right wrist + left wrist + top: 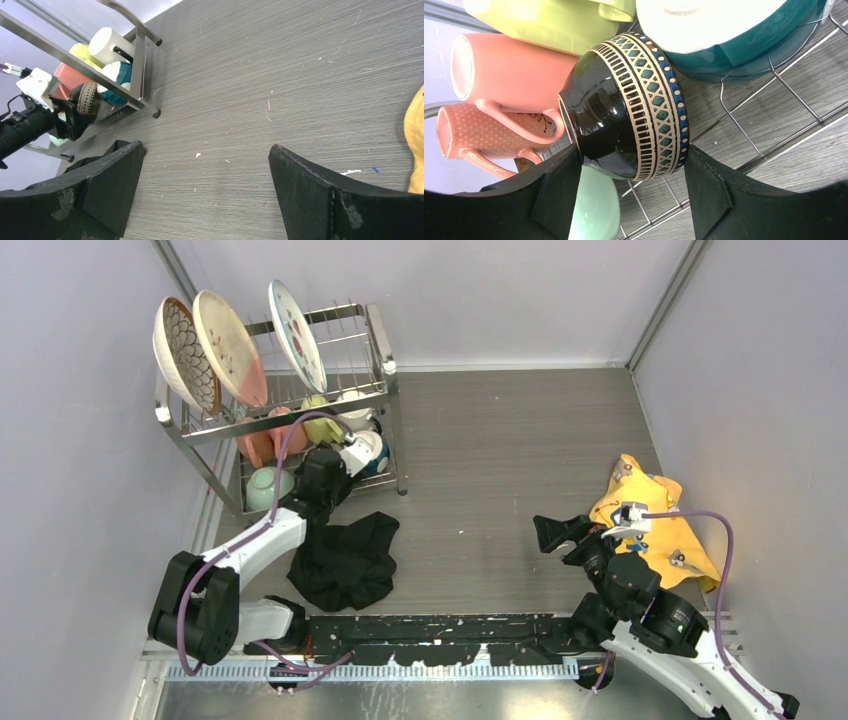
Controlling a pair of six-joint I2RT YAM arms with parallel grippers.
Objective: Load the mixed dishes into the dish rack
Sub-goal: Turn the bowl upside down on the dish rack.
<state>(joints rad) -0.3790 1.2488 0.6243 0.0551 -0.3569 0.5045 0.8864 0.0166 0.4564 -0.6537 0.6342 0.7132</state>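
Note:
My left gripper [630, 150] reaches into the lower tier of the dish rack [375, 340]. Its fingertips [704, 175] press both sides of a brown bowl [634, 115] with cream and blue bands, which lies on its side on the wire floor. Around it sit a pink mug [509, 75], a dotted pink mug [479, 135], a yellow mug [549, 20], a blue bowl [749, 45] and a mint-green bowl [596, 210]. Three patterned plates [230, 345] stand in the top tier. My right gripper [560, 530] hovers open over the bare table, holding nothing.
A black cloth [345, 560] lies crumpled in front of the rack beside my left arm. A yellow cloth [660, 520] lies at the right, close behind my right gripper. Grey walls enclose the table on three sides.

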